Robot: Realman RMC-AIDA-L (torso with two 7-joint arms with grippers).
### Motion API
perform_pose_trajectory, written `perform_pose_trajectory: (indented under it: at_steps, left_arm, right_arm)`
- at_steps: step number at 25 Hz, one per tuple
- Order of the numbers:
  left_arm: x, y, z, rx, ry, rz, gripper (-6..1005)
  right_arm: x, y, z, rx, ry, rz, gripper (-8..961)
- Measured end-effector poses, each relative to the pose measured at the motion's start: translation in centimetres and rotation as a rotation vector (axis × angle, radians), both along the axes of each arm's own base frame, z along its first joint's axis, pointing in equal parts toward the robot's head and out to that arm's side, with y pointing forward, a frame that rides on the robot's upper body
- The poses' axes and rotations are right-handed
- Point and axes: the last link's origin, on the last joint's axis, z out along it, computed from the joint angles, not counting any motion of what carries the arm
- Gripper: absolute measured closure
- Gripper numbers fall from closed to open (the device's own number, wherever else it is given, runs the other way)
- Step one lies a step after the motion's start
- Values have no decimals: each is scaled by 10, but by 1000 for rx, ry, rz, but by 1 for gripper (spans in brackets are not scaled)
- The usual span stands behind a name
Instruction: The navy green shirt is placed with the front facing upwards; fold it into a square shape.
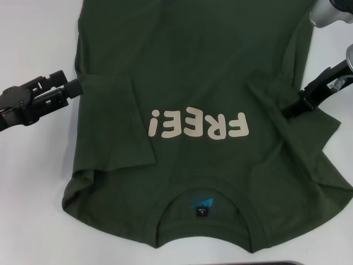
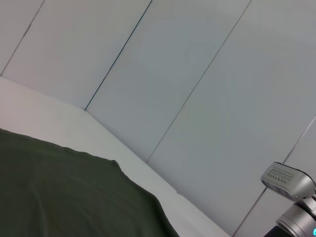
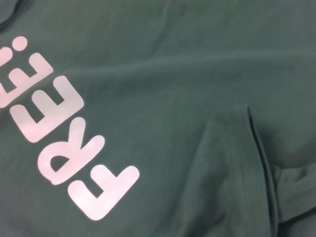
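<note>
Olive FREE! shirt [image 1: 193,72] lies flat; soft, limp, light cotton, best pinched at side edges. Left gripper [image 1: 70,88] at folded sleeve, right gripper [image 1: 292,107] on cloth; finger states unclear.

One navy green shirt [image 1: 193,66], spread on one white counter [image 1: 33,38]. One cream "FREE!" print [image 1: 198,124] on chest: four letters, one exclamation mark. One neck tag [image 1: 201,207] inside one ribbed collar [image 1: 204,234]. Two claws: left claw [image 1: 74,86] at nine o'clock, right claw [image 1: 288,110] at three o'clock.
</note>
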Motion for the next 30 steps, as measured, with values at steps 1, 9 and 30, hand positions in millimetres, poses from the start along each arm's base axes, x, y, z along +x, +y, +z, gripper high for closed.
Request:
perform_pose_trajectory:
  at_steps: [1, 9, 30]
  left_arm:
    - [0, 0, 0, 0, 0, 0, 218]
    - [0, 0, 0, -2, 0, -1, 219]
    - [0, -2, 0, -4, -5, -4, 219]
  right_arm:
    - [0, 0, 0, -1, 1, -3, 333]
    - [-1, -2, 0, -7, 10, -13, 538]
    - [-6, -3, 8, 2, 22, -70, 873]
